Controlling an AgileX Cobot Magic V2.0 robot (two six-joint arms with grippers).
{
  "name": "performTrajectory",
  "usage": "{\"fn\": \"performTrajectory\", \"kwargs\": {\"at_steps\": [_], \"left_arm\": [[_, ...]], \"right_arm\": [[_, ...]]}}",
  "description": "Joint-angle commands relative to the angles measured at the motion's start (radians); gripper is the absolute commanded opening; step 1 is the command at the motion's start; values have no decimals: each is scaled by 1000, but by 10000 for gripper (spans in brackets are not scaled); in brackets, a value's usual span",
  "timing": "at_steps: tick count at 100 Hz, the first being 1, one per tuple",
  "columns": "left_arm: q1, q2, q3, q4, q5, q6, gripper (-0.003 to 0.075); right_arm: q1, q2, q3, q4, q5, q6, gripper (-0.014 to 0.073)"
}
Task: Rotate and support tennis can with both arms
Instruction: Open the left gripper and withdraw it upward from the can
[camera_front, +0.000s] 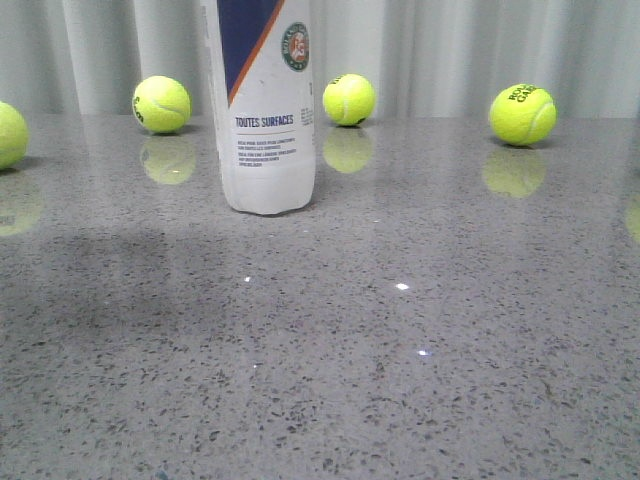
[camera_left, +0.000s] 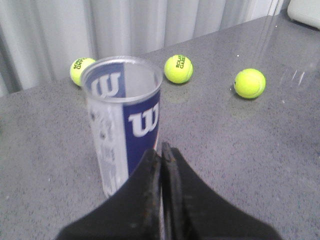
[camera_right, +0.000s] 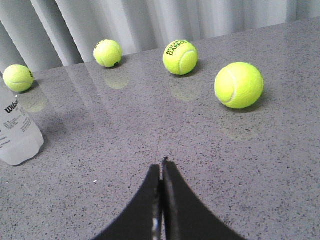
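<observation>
On my left wrist camera the left gripper (camera_left: 162, 150) has its two black fingers pressed together, with only a thin line between them, and they hold nothing. The tips are just in front of the tennis can (camera_left: 124, 131), up near the height of its top; I cannot tell if they touch it. On the right wrist camera the right gripper (camera_right: 161, 167) is the same: fingers closed tip to tip, empty, above the bare grey table (camera_right: 200, 150) and well apart from the can, which appears only as a white corner at the edge of that view.

The can stands upright on the table, left of centre in the front view. It is a tall white tube with a navy panel, a white "W" logo, an orange stripe along the panel, a round green and red emblem, and the words "TOUTES SURFACES". From the left wrist camera I look into its open top; the inside seems empty, though I see only the upper part.

In the front view the top of the can is cut off by the frame, and neither arm is visible there. The small text under the title is too fine to read. Several yellow-green tennis balls (camera_front: 161, 104) lie behind the can near the curtain (camera_front: 450, 50), apart from it.
</observation>
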Motion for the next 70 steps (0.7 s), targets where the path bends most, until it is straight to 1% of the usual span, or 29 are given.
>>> {"fn": "performTrajectory", "kwargs": {"at_steps": [1, 19, 50, 57, 70], "left_arm": [[-8, -47, 17, -7, -86, 0, -21], [13, -105, 124, 3, -93, 0, -21], [13, -214, 302, 6, -182, 0, -21], [13, -239, 327, 24, -183, 0, -21], [18, -265, 349, 102, -191, 0, -21]], "right_arm": [[-5, 10, -25, -15, -86, -4, -66], [-5, 10, -25, -15, -86, -4, -66], [-5, 10, -25, -15, -86, -4, -66], [-5, 10, -25, -15, -86, -4, -66], [-5, 10, -25, -15, -86, -4, -66]]}}
